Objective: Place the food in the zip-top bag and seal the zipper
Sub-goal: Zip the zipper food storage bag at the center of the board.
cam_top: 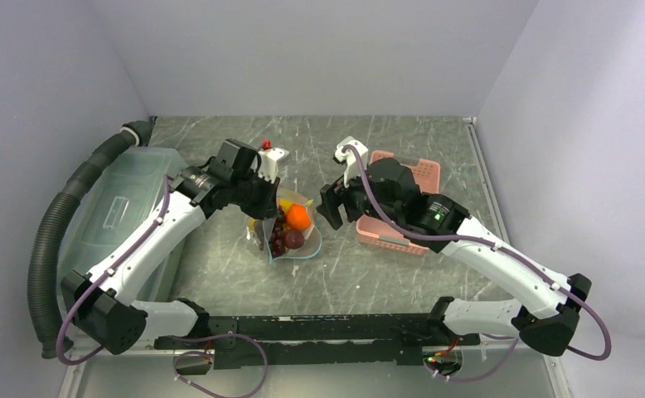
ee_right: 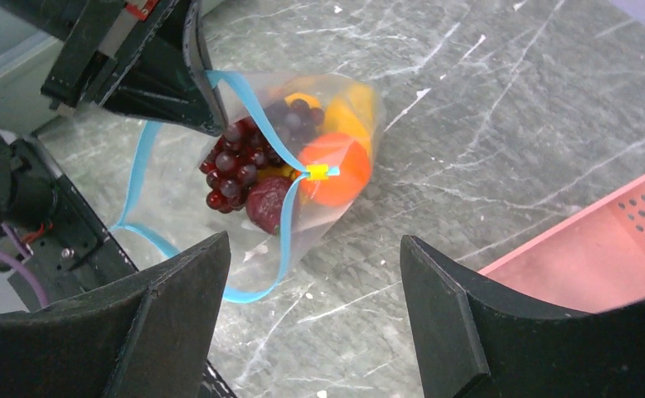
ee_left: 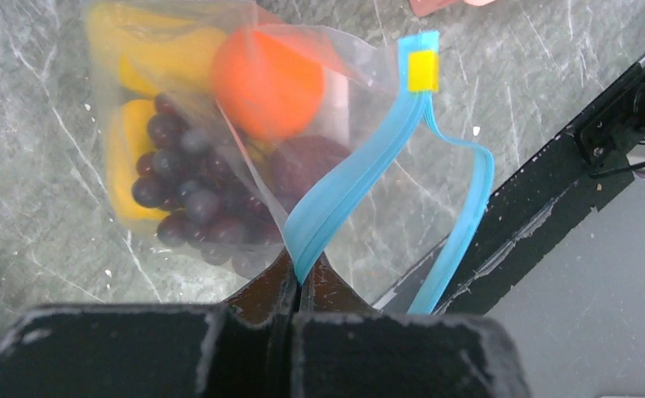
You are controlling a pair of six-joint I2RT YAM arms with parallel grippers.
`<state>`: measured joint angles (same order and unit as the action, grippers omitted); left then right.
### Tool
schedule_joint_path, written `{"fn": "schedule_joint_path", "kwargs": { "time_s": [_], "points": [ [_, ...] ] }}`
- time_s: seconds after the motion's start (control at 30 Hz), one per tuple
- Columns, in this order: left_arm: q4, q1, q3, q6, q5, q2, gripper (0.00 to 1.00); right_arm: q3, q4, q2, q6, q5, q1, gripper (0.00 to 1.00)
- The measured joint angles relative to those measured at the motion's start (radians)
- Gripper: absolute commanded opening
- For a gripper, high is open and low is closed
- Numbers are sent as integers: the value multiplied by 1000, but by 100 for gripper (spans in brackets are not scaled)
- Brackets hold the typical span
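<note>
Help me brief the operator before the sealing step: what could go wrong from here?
1. The zipper gapes, its blue strips apart, so the orange ball could roll out if the bag tips.
2. The left fingers pinch only one side of the zipper; a tug might pull it free.
3. The open right fingers could catch loose plastic instead of the yellow tab.

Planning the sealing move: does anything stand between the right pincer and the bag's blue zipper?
Nothing visible does. The open right pincer faces the zipper directly; the left pincer pinches one strip of it, off to the side.
</note>
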<state>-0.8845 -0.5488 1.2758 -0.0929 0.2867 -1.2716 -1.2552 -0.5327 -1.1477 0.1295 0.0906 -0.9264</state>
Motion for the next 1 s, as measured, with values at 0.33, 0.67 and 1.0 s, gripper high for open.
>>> {"fn": "schedule_joint_path", "kwargs": {
  "time_s": [0.33, 0.67, 1.0],
  "points": [
    [-97, -1, 64, 4, 113, 24, 0, 60, 3, 73, -188, -138, 0, 77],
    [-157, -3, 111, 6, 286, 49, 0, 154, 9, 183, -383, -289, 0, 72],
    [-182, -3, 122, 30, 378, 49, 0, 195, -3, 232, -586, -379, 0, 66]
  ]
}}
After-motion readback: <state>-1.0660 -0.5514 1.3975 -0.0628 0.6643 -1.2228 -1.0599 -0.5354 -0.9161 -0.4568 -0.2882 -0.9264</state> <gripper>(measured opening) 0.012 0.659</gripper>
